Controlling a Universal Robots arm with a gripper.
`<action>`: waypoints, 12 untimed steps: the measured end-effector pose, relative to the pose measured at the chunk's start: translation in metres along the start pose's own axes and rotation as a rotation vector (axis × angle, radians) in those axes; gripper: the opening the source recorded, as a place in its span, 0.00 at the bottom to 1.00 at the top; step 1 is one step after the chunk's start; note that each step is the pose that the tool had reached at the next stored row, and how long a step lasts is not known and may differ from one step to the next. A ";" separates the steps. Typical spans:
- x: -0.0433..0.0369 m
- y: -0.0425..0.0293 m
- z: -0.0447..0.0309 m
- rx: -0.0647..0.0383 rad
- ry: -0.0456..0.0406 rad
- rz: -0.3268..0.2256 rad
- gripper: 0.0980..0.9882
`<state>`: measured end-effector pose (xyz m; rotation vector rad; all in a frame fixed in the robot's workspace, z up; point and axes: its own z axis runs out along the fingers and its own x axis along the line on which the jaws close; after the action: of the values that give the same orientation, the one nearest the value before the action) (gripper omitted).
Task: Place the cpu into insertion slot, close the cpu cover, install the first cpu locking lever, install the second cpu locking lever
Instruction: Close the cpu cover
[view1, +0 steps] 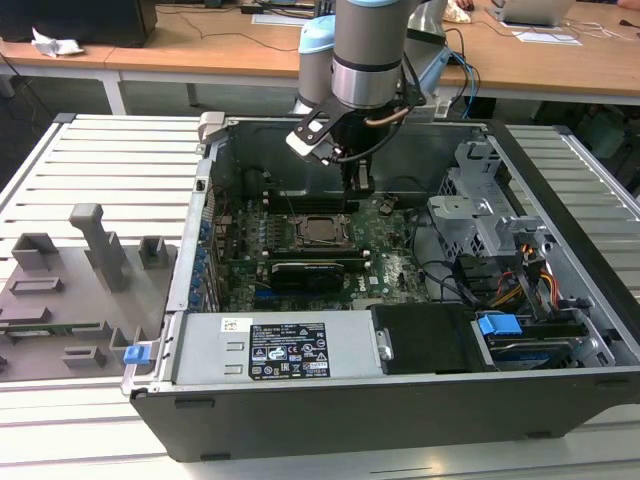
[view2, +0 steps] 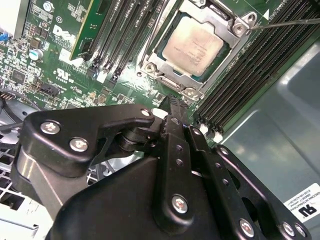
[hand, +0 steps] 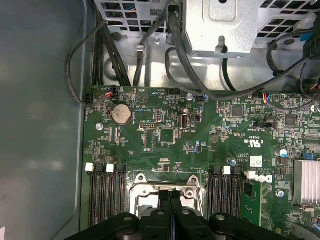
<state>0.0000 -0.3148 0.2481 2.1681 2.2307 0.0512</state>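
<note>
In the exterior view, the black two-fingered gripper (view1: 358, 186) hangs inside the open dark-grey metal computer case (view1: 350, 420), low over the green circuit board (view1: 390, 262). It sits at about 1 o'clock from the square insertion slot with the black-and-metal rim (view1: 300, 222), just beside it. In both wrist views the jaws are pressed together (only a hairline seam runs between them) and grip nothing.

The small square cpu with the silvery-grey metal top (view2: 192, 47) lies flat in the slot. The thin silvery metal cpu cover with the square window (view2: 167, 76) is down around it, framing the chip. A thin metal wire lever (view2: 290, 23) runs out from one corner of the socket across the long narrow black memory slots (view2: 250, 67); I cannot tell whether it is latched.

In the exterior view, a long black card (view1: 310, 270) stands at 6 o'clock from the slot, near it.
</note>
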 end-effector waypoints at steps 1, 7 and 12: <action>0.0000 -0.0002 0.0000 0.000 0.0000 0.000 0.01; 0.0000 -0.0013 0.0002 0.000 0.0000 0.000 0.01; 0.0001 -0.0045 0.0003 0.000 0.0000 0.000 0.01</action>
<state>-0.0045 -0.3148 0.2476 2.1681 2.2307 0.0511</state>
